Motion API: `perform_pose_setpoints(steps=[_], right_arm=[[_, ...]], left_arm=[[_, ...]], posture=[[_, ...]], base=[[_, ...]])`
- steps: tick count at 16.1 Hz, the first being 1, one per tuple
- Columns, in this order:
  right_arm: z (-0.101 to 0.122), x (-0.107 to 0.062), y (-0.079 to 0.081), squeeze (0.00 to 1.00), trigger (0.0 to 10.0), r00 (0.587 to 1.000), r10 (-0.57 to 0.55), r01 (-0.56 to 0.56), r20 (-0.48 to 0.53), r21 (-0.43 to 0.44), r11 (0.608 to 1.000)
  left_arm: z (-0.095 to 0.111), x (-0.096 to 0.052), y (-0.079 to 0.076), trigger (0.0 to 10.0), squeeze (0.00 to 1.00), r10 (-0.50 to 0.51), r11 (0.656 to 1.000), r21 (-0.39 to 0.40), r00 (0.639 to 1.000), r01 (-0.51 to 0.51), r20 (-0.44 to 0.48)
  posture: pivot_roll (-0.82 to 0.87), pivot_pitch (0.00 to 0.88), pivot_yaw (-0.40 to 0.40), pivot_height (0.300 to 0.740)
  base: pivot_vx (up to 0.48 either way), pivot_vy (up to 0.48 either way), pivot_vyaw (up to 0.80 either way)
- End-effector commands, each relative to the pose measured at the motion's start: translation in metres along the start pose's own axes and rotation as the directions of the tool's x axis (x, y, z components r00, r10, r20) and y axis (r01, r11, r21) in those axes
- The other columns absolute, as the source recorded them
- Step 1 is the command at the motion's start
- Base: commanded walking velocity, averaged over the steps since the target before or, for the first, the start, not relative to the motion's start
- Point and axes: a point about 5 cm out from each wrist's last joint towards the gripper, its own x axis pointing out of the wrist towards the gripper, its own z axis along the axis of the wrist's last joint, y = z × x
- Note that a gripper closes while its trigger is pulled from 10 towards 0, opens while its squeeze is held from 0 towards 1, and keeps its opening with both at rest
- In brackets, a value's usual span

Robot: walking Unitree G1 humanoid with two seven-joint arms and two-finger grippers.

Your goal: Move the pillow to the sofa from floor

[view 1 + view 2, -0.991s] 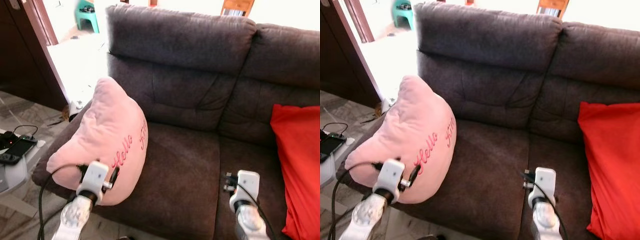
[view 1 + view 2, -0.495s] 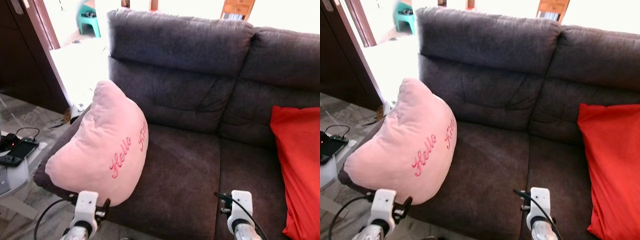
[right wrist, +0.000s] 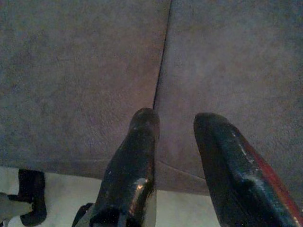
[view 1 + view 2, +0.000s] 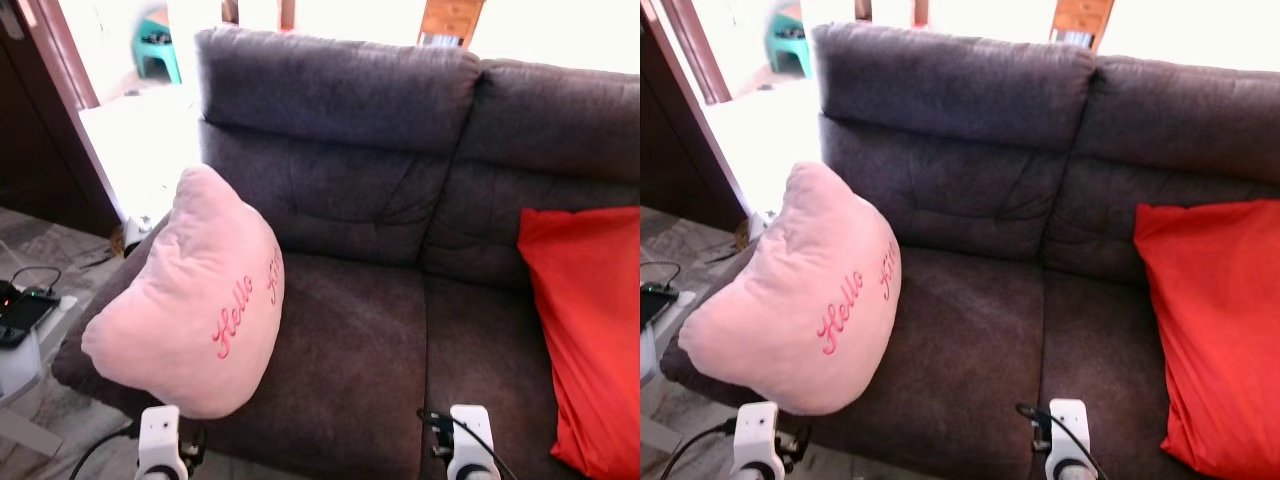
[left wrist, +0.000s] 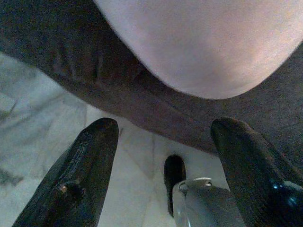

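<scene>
Pink plush pillow [image 4: 188, 310] with red "Hello" stitching is lying on the left seat cushion of the dark brown fabric sofa [image 4: 350, 230], leaning against the armrest and overhanging the front edge. I am seeing my left end effector [image 5: 163, 142] hanging just below that edge over the pale tiled floor [image 5: 42, 123], its two black fingers [image 5: 80, 175] spread wide and gripping nothing. My right end effector [image 3: 176, 124] is pointing at the seam between the two seat cushions, fingers parted a moderate way, also holding nothing. A bright red cushion [image 4: 580, 330] is resting on the right seat, well apart from the pillow.
</scene>
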Motion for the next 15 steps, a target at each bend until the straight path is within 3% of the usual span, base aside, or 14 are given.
perform_pose_setpoints(steps=[1,10,13,15], right_arm=[[-0.001,0.0,-0.001,0.0,10.0,1.0,0.005,-0.005,-0.018,-0.011,1.0],[-0.023,-0.005,-0.003,0.0,10.0,0.992,-0.029,0.034,-0.122,0.037,0.999],[-0.025,-0.006,-0.007,0.0,10.0,0.991,-0.031,0.039,-0.134,0.055,0.998],[-0.025,-0.006,-0.009,0.0,10.0,0.99,-0.043,0.051,-0.138,0.053,0.997]], left_arm=[[0.002,0.002,0.0,10.0,0.0,0.008,1.0,-0.029,1.0,-0.008,-0.001],[0.0,0.008,-0.002,10.0,0.0,0.019,1.0,0.023,0.997,-0.018,-0.069],[-0.005,0.006,0.001,10.0,0.0,0.029,0.999,0.028,0.996,-0.027,-0.081],[-0.007,0.005,0.001,10.0,0.0,0.031,0.999,0.037,0.996,-0.028,-0.087]], posture=[[0.06,0.0,-0.055,0.74],[0.05,0.014,-0.046,0.74],[0.05,0.02,-0.048,0.74],[0.05,0.021,-0.051,0.74]], base=[[0.0,0.0,0.0],[0.0,0.0,0.0],[0.0,-0.284,0.0],[0.0,-0.319,-0.76]])
